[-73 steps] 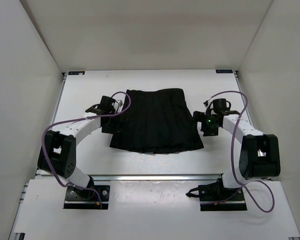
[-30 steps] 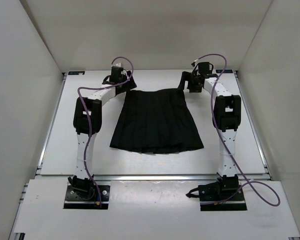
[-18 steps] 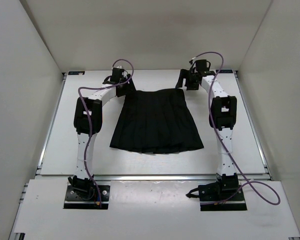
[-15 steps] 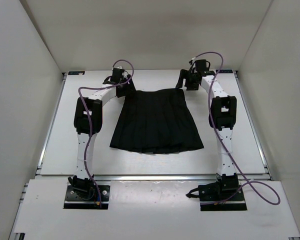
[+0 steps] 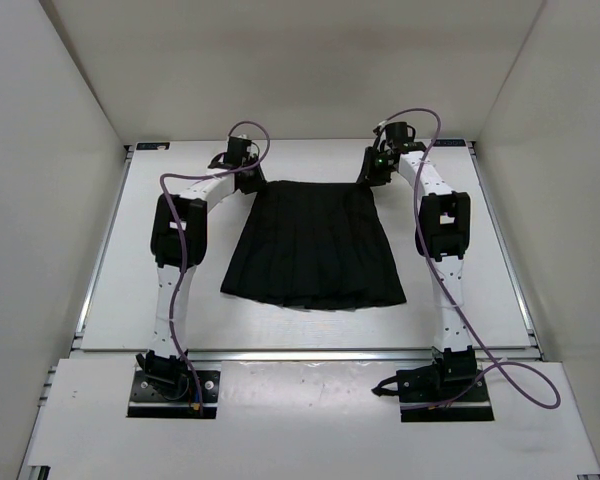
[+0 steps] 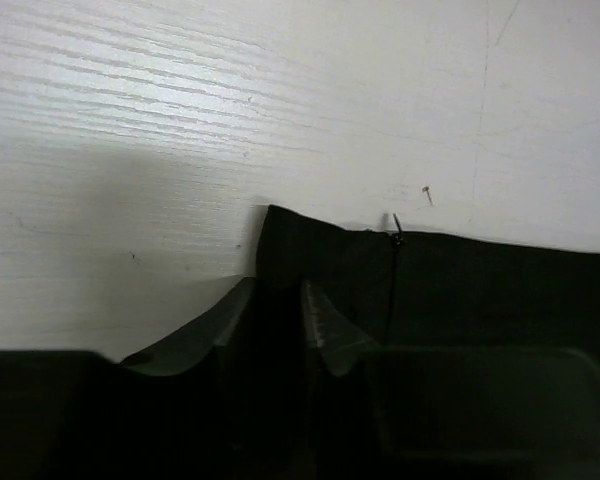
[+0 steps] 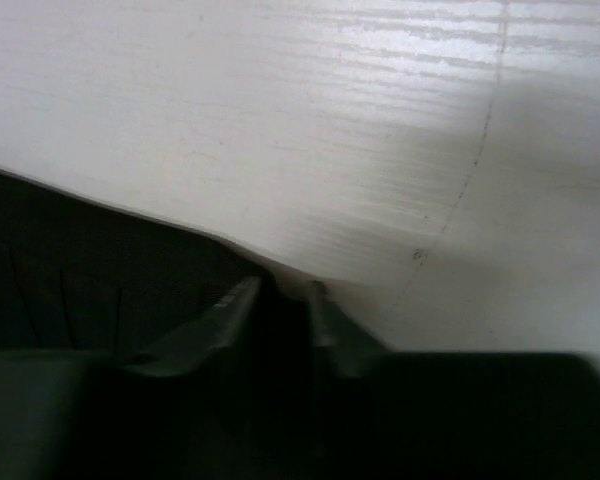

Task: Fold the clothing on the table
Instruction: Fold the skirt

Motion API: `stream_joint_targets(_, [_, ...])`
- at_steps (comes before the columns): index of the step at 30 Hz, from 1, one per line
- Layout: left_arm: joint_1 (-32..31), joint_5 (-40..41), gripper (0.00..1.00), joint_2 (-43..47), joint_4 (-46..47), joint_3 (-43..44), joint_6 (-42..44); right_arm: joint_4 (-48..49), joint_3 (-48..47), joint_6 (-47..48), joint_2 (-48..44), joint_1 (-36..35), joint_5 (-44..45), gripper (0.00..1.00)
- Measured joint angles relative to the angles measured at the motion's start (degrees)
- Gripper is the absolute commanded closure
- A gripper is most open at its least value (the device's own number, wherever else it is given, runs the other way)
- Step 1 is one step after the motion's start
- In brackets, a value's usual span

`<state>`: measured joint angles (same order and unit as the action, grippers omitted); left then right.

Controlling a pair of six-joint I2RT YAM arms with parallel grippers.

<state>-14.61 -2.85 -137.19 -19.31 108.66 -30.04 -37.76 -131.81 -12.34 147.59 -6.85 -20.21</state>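
The black clothing (image 5: 313, 245) lies flat on the white table (image 5: 130, 280), with its narrow edge at the far side and its wide hem toward the arm bases. Both arms are stretched far out. The left hand (image 5: 248, 178) is at the far left corner of the clothing and the right hand (image 5: 370, 172) at the far right corner. Their grippers are closing on the cloth. Purple cables (image 5: 429, 117) loop above the wrists.

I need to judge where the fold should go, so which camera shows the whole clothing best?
The top external view: the clothing lies flat on the table with its whole trapezoid outline visible. Each wrist view shows only one far corner of it, close up and dark, so its shape cannot be read there.
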Motion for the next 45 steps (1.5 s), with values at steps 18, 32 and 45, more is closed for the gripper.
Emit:
stream_joint_targets(18, [0.2,-5.7,1.00,4.9,-0.3,1.0,4.4,-3.0,-3.8,0.0,-5.4,2.6,-5.7,1.00])
stream_joint_targets(32, [-2.4,-5.4,1.00,52.8,6.8,-16.0,14.6,7.5,21.1,3.4,-60.2,-2.9,-3.0,1.00])
stream_joint_targets(45, [-13.0,-0.8,1.00,87.1,-3.1,-69.8,16.2,17.3,92.3,-3.0,-87.2,-9.8,-4.2,1.00])
